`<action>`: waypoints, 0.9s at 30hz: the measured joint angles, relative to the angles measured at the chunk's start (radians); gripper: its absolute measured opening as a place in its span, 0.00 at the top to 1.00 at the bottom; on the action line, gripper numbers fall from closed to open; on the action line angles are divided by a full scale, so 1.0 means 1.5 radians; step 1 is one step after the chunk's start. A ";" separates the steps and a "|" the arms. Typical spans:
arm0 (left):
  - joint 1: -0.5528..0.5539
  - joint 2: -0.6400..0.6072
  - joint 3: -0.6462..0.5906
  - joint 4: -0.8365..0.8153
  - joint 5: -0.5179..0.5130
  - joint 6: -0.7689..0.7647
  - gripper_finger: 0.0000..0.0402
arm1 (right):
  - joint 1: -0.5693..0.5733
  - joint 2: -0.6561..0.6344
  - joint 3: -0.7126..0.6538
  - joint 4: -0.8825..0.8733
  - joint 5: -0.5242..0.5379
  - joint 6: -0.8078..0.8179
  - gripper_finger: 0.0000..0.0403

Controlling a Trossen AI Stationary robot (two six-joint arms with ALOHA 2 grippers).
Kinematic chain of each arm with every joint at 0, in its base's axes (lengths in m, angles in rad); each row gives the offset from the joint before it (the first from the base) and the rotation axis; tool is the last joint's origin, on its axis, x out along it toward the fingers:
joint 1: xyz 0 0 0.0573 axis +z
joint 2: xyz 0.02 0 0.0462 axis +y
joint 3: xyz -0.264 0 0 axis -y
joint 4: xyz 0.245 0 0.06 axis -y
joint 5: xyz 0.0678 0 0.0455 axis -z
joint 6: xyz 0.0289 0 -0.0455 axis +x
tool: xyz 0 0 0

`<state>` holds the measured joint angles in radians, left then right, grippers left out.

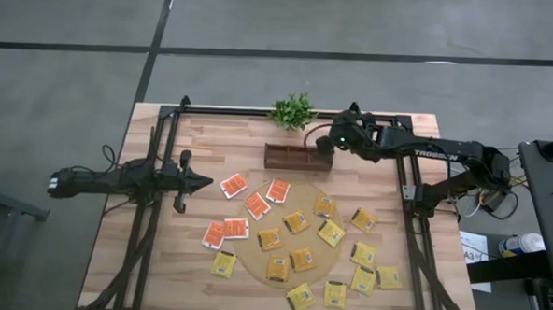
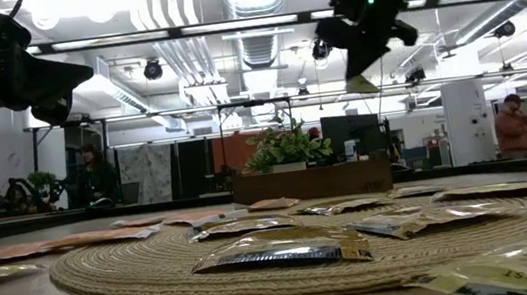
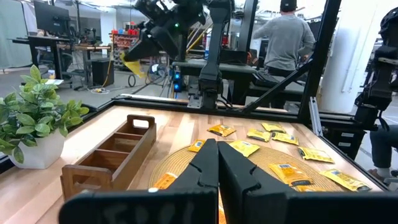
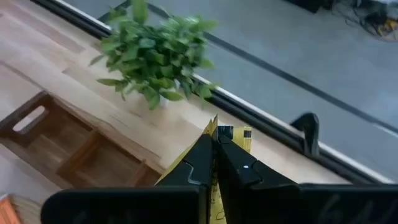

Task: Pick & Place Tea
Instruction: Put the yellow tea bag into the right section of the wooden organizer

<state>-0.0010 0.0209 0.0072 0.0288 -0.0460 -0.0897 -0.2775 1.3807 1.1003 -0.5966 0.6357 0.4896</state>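
A small green potted plant (image 1: 292, 110) stands at the table's far edge, just beside a dark wooden compartment tray (image 1: 295, 157); in front of the tray lies a large round woven tan mat (image 1: 292, 235). Flat square tea packets are scattered on and around the mat: orange-red ones (image 1: 256, 206) towards the left, yellow ones (image 1: 331, 233) across the mat and to its right. The right gripper (image 4: 213, 163) hangs above the tray's end farther from the plant, fingers closed on a yellow tea packet (image 4: 231, 134) that projects beyond the fingertips. The left gripper (image 3: 217, 163) waits over bare wood left of the packets, fingers pressed together, holding nothing.
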 joint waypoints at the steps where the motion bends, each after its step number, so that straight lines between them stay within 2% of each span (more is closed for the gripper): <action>1: 0.000 0.000 0.000 0.000 0.000 0.000 1.00 | 0.000 0.011 0.007 0.006 0.000 -0.007 0.97; 10: 0.000 0.000 0.000 0.000 0.000 0.000 1.00 | -0.001 0.064 0.035 0.021 0.009 -0.019 0.97; 23: 0.000 0.001 0.000 -0.001 0.001 0.000 1.00 | -0.001 0.146 -0.045 0.171 0.114 -0.018 0.97; 27: 0.000 0.002 0.000 -0.001 0.001 0.000 1.00 | -0.001 0.159 -0.060 0.214 0.119 -0.011 0.97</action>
<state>-0.0009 0.0235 0.0072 0.0277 -0.0451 -0.0897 -0.2790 1.6197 1.0098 -0.2759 0.8148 0.4730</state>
